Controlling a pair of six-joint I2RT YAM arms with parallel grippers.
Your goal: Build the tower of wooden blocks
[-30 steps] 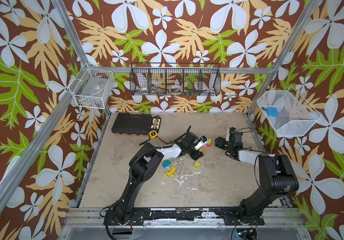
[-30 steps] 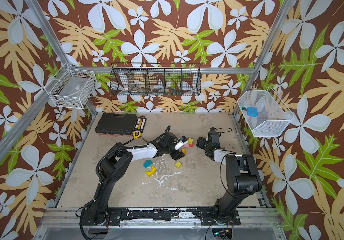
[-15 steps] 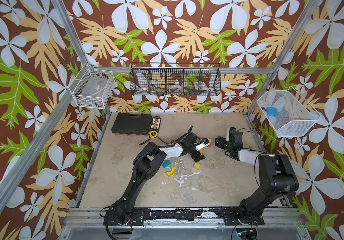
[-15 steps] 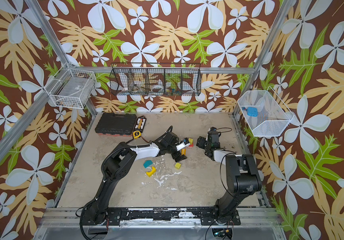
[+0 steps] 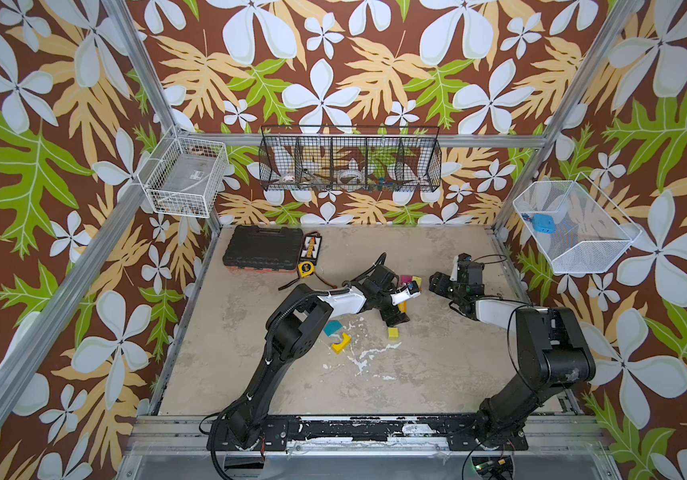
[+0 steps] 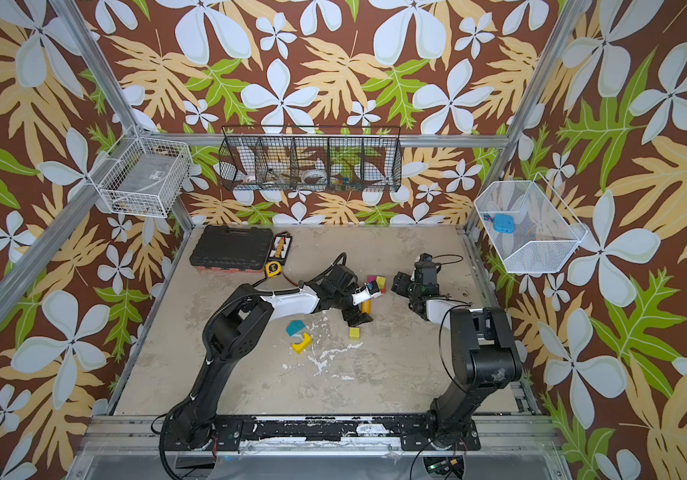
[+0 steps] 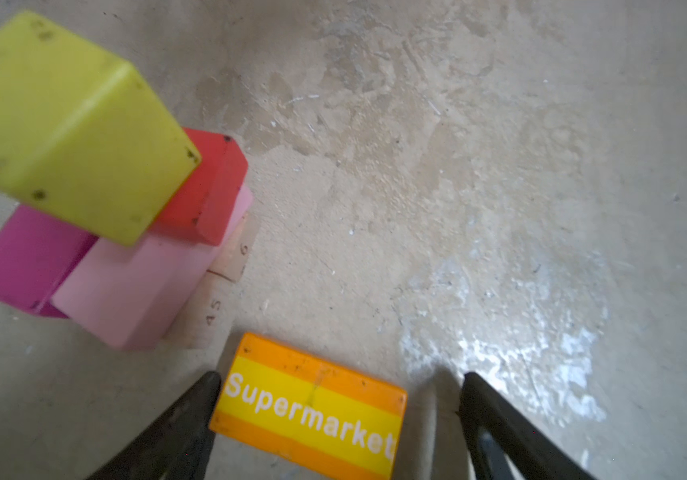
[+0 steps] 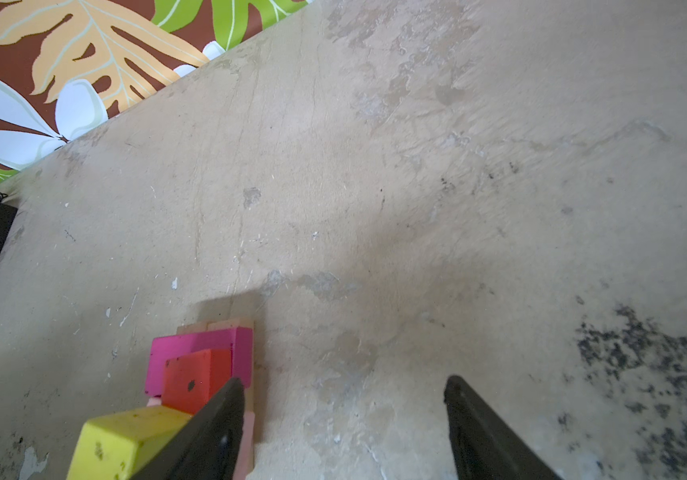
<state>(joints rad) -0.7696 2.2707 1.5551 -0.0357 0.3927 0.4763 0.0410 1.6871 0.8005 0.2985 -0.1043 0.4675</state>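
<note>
The tower [image 7: 126, 232] stands on two tan planks, with magenta, pink and red blocks and a yellow-green block [image 7: 63, 124] on top; in both top views it sits mid-table [image 5: 410, 280] [image 6: 375, 283]. An orange "Supermarket" block [image 7: 308, 407] lies flat on the floor [image 5: 402, 306]. My left gripper [image 7: 339, 378] is open around it: one finger is at the block's end, the other stands apart. My right gripper [image 8: 344, 381] is open and empty, with one finger beside the tower [image 8: 200, 365]. A teal block [image 5: 332, 328], a yellow arch [image 5: 341, 343] and a yellow cube [image 5: 393, 332] lie loose.
A black tool case [image 5: 263, 252] and a yellow tape measure [image 5: 305, 269] lie at the back left. Wire baskets hang on the back wall [image 5: 350, 160] and the side walls [image 5: 186, 178] [image 5: 570, 226]. White paint marks [image 5: 369, 357] streak the floor.
My left gripper's jaws have spread wider and the arm has shifted a little near the tower. The right arm has not moved.
</note>
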